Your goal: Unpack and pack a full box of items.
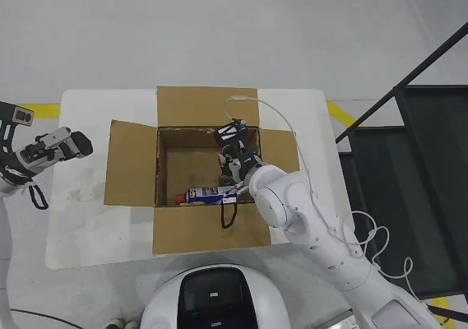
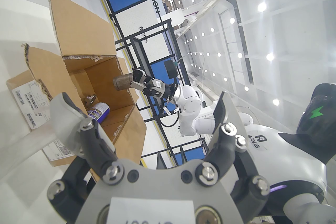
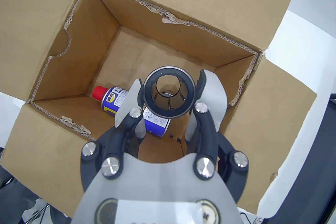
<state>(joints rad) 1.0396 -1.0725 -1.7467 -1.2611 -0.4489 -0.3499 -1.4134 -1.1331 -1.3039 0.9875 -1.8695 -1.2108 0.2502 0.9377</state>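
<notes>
The right claw (image 3: 170, 88) hangs over the open box's (image 3: 183, 38) 3 o'clock side, above the spray can (image 3: 115, 101) lying at 6 o'clock on its floor, clamped on a hollow metal tube (image 3: 169, 107). Pinched across a smooth round wall, the tube could slip and hit the can. Right arm bent, wrist pointing mostly sideways; the left claw (image 2: 141, 107) sits wide open, empty, at the table's 9 o'clock.

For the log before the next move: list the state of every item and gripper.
box: open, flaps spread.
spray can: lying on its side in the box, cap on.
metal cylinder: held over the box.
right gripper: shut on the metal cylinder.
left gripper: open, empty.
</notes>
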